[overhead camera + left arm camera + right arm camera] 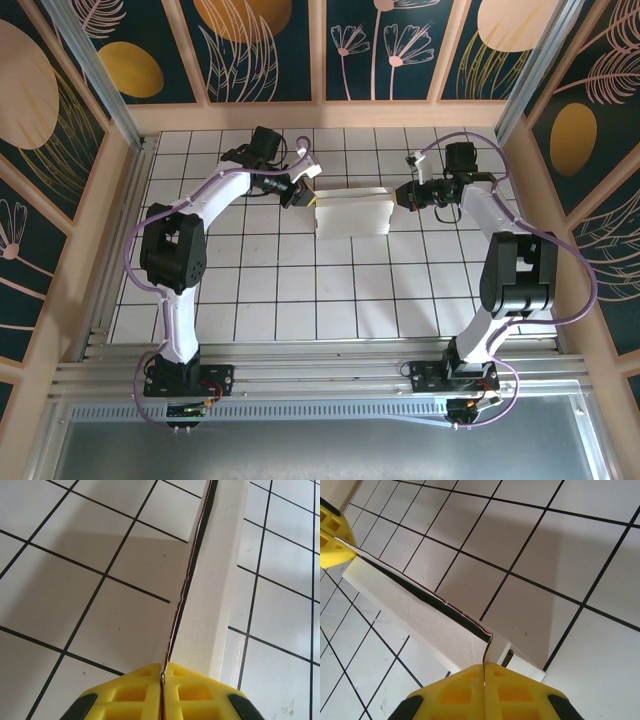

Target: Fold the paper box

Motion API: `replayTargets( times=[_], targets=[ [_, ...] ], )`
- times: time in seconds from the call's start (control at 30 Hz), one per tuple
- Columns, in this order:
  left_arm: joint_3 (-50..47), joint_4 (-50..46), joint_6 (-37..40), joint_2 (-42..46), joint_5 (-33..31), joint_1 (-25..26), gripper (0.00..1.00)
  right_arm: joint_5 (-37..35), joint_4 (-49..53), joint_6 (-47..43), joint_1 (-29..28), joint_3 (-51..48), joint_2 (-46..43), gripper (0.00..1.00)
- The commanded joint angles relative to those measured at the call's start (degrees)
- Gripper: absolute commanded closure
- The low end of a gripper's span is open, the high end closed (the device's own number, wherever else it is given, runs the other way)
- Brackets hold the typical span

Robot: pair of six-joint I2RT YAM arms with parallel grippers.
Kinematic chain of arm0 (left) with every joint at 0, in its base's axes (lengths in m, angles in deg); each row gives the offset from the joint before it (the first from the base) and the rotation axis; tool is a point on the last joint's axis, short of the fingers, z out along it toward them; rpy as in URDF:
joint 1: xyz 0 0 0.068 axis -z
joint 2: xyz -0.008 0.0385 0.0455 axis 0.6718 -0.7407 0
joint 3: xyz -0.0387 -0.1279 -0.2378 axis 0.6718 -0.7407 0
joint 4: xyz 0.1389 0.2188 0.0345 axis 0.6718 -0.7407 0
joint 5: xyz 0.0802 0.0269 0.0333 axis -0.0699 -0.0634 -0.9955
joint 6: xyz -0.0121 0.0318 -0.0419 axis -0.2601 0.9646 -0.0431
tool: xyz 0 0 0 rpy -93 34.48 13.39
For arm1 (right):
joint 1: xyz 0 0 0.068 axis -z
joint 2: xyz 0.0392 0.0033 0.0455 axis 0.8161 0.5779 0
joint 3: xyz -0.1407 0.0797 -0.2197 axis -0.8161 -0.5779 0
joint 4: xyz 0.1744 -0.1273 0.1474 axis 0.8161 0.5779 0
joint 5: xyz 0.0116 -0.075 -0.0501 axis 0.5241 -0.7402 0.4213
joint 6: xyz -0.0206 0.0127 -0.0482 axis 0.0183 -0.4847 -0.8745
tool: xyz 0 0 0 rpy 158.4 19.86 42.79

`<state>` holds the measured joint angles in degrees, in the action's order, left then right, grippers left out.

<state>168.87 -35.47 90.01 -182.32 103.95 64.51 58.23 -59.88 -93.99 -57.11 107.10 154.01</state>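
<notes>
Box (352, 213): white card, two layers with narrow dark gap between; exact form not clear. Located mid-width of table (300, 300), nearer far edge.
Left gripper (161, 667): closed, left end of box pinched.
Right gripper (484, 667): closed, right end corner pinched.
Step, judged: box gripped at both ends, fold not completed.
Next move, judged: both ends to be moved in concert along creases; buckling of thin card expected under uneven pull.

The desk (340, 300) is covered with white tiles divided by black lines. It is enclosed by dark teal wall panels (400, 50) painted with golden discs and pale plant outlines, framed in light wood. Aluminium rails (320, 375) are fixed along the near edge.
</notes>
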Motion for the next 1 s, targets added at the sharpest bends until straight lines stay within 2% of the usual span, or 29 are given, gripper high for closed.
replayTargets(
  times=[0.0,0.07,0.2,0.43,0.6,0.7,0.77,0.87,0.9,0.97],
  targets=[
    [1.37,-1.19,-0.36,-0.44,0.66,0.72,0.91,-0.52,0.44,0.7,-1.52,-0.82,-0.33,0.94],
    [0.99,-0.68,-0.74,-0.22,0.51,0.8,0.9,-1.3,0.23,0.71,-1.5,-1.33,-0.6,0.94],
    [-0.96,2.44,-2.63,1.32,0.45,0.81,0.73,-2.76,-0.01,0.87,-1.75,-2.45,-1.28,0.95],
    [-4.73,7.27,-4.83,5.42,1.06,0.81,0.59,-3.39,-0.66,0.97,-1.76,-3.75,-2.57,0.95],
    [-7.64,10.96,-6.55,8.91,1.59,0.79,0.46,-3.47,-1.38,1.12,-1.86,-4.37,-3.19,0.96],
    [-9.16,13.17,-7.79,11.02,2.29,0.79,0.44,-3.12,-1.62,1.15,-1.9,-4.61,-3.34,0.97],
    [-9.78,14.8,-10.75,12.13,0.54,0.81,0.45,-3.12,-1.89,1.14,-2.04,-4.83,-3.4,0.97],
    [-8.39,14.68,-20.05,13.07,-6.9,0.72,0.54,-3.16,-1.8,1.25,-2.15,-4.79,-3.4,0.97],
    [-7.76,13.36,-22.17,13.31,-8.23,0.71,0.58,-3.21,-1.82,1.23,-2.09,-4.91,-3.43,0.97],
    [-7.97,11.53,-25.05,14.4,-8.29,0.72,0.59,-3.21,-1.95,1.16,-2.17,-5.0,-3.55,0.97]
  ],
)
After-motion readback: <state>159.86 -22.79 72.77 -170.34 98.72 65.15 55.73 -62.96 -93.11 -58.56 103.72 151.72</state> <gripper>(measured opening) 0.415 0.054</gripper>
